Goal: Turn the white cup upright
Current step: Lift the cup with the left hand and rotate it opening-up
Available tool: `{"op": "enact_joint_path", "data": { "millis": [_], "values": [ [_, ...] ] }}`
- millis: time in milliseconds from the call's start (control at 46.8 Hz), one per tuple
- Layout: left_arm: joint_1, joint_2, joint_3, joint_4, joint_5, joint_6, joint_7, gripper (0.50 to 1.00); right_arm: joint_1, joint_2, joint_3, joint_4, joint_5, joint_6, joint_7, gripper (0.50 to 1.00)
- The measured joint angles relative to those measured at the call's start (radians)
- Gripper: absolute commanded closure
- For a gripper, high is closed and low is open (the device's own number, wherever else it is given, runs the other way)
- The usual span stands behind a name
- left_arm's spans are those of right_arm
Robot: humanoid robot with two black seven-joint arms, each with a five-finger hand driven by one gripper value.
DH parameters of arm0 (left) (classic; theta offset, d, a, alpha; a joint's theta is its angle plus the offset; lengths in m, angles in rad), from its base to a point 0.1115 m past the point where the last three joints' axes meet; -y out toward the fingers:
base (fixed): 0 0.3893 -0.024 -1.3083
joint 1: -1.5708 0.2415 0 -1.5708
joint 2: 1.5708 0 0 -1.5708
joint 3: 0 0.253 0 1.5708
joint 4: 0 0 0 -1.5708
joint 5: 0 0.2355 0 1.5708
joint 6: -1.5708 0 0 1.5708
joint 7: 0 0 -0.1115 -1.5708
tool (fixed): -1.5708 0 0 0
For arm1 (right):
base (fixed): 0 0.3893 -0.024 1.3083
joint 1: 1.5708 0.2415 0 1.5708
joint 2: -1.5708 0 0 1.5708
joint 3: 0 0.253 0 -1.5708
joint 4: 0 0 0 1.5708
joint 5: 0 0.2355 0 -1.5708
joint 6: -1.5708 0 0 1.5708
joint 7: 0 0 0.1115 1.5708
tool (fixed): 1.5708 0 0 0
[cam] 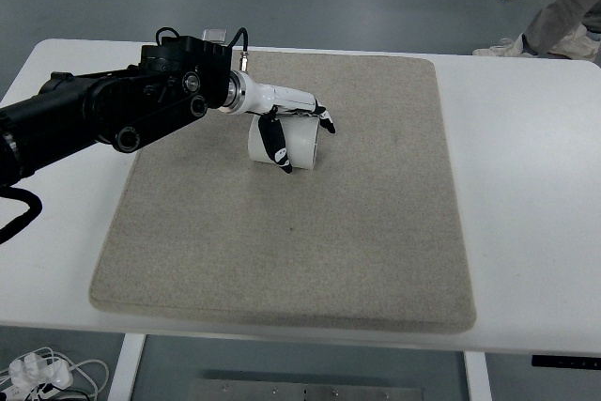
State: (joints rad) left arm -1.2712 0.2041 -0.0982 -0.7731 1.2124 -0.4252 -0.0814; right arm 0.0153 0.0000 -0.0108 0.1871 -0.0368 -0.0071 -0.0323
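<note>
A white cup [293,146] lies on its side on the grey felt mat [310,251], in the mat's far part. My left hand [299,131] reaches in from the left on a black arm [103,110] and wraps over the cup. Its thumb [277,145] runs down the cup's near face and the other fingers curl over the top and far side. The cup's open end is hidden from me. The right arm does not show.
The mat lies on a white table [526,185]. People's feet and legs [554,7] stand beyond the table's far right edge. White cables and plugs [42,373] lie on the floor at the near left corner.
</note>
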Motion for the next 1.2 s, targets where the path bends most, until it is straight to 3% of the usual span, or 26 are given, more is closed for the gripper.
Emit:
{"op": "enact_joint_path", "data": {
  "millis": [64,214,534,748,1197],
  "values": [
    [-0.001,0.0,0.001,-0.001,-0.001,0.004,0.0,0.926,0.0,0.0,0.0,0.0,0.0,0.0,0.0,0.548],
    [-0.009,0.003,-0.01,-0.001,-0.015,0.003,-0.003,1.0,0.0,0.0,0.0,0.0,0.0,0.0,0.0,0.548],
    [-0.018,0.014,-0.129,0.056,-0.092,-0.019,-0.017,1.0,0.0,0.0,0.0,0.0,0.0,0.0,0.0,0.548],
    [-0.018,0.016,-0.158,0.139,-0.336,-0.06,-0.036,1.0,0.0,0.0,0.0,0.0,0.0,0.0,0.0,0.548],
    [0.062,0.014,-0.166,0.248,-0.744,-0.142,-0.243,1.0,0.0,0.0,0.0,0.0,0.0,0.0,0.0,0.548]
  ]
}}
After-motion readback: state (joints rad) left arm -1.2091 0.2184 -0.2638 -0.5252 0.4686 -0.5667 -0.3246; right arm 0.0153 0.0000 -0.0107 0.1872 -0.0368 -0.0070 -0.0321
